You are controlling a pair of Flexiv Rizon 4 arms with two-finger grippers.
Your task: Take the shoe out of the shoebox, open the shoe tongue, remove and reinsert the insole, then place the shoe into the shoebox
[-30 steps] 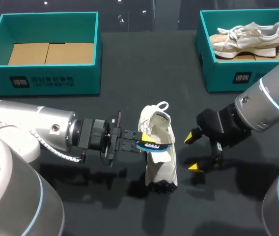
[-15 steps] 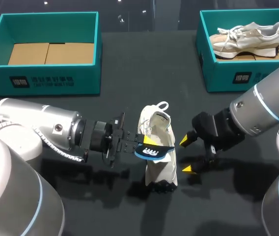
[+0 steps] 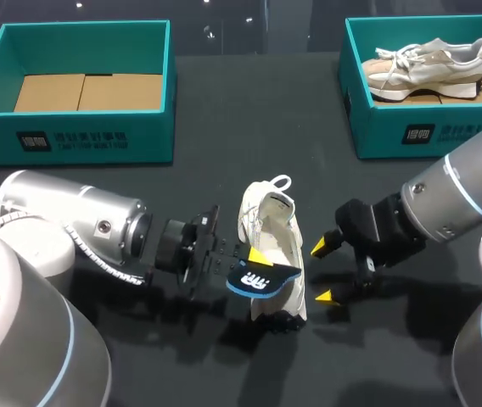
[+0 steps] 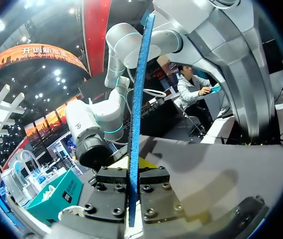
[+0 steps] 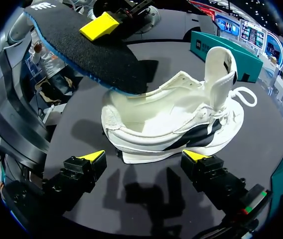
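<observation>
Pinching insole [image 3: 262, 277], left jaws; right jaws spread beside shoe [image 3: 280, 244], toe pointing away.

Shoe [image 3: 273, 254] sits mid-tabletop toward the near edge, pretty hemmed in: left gripper [image 3: 254, 257] clamping the insole [image 3: 262, 278] crowds one side, right gripper [image 3: 322, 271] with fingers spread crowds the other. Bare tabletop [image 3: 258, 110] runs between left shoebox [image 3: 80, 144] and right shoebox [image 3: 394, 127] in the far corners.

The insole [image 5: 76, 52] is faced with dark, rough cloth and edged in blue foam. The shoe [image 5: 181, 129] is finished in matt cream cloth; the table [image 3: 224, 119], in matt black.
</observation>
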